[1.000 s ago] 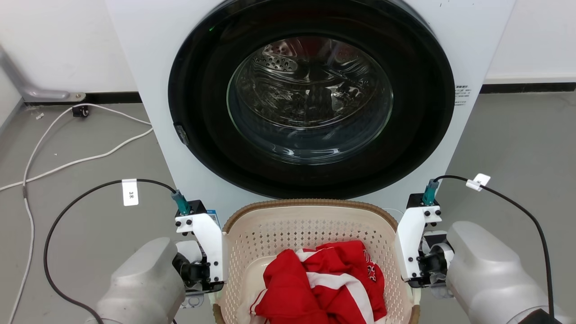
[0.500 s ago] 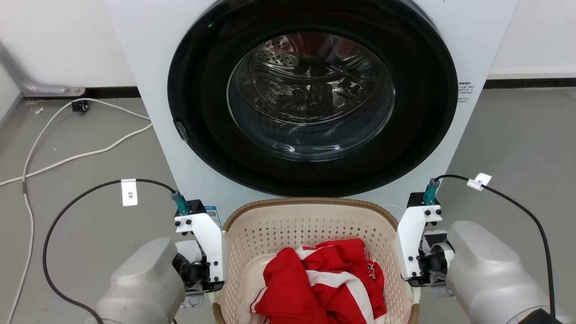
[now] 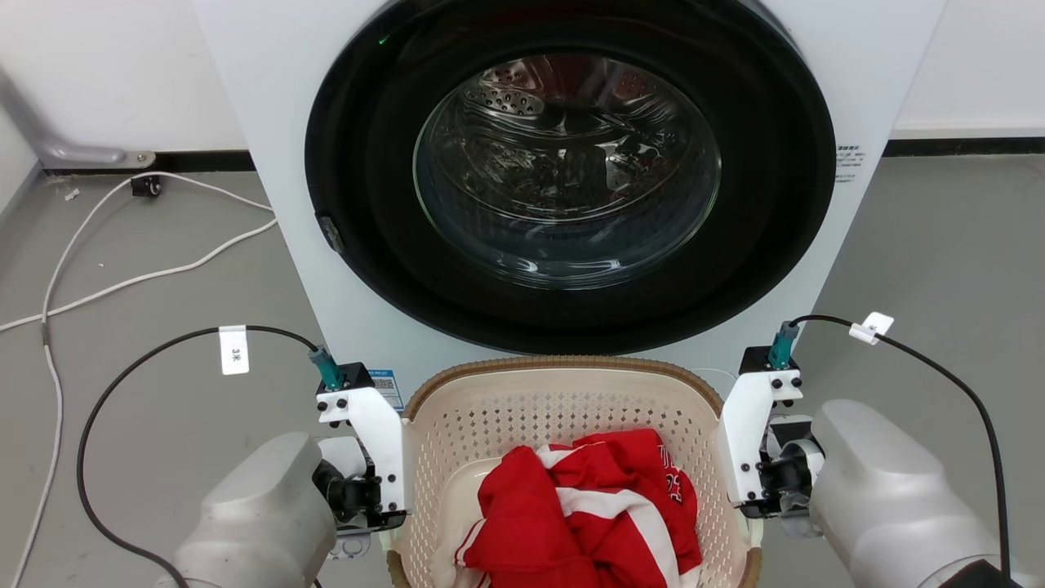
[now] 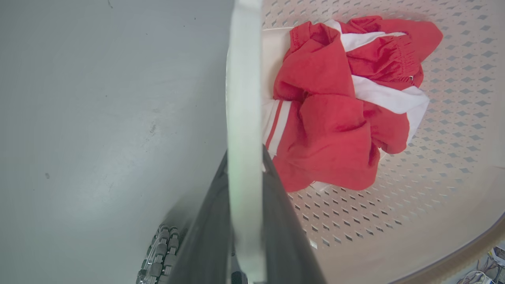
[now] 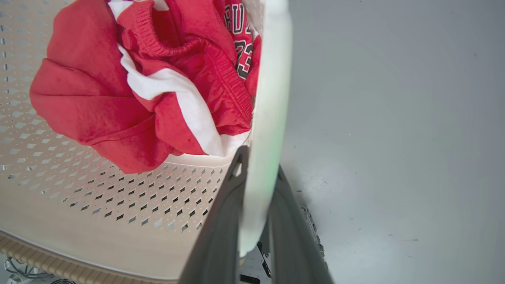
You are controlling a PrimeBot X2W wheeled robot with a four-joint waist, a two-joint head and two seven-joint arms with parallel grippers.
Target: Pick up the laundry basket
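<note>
— What does the right hand (image 5: pixel 258 161) grip?
— The white handle (image 5: pixel 270 79) of the laundry basket (image 5: pixel 98 197); one dark finger presses on each side of it.
— And inside?
— A crumpled red garment (image 5: pixel 98 102) with white stripes lies against the perforated cream wall; black numerals show near the handle; grey floor (image 5: pixel 394 118) lies beyond, to the handle's right.

red jersey (image 5: pixel 158 98): "23" under partly hidden letters | white cable tag (image 3: pixel 234 351): "3米"
</note>
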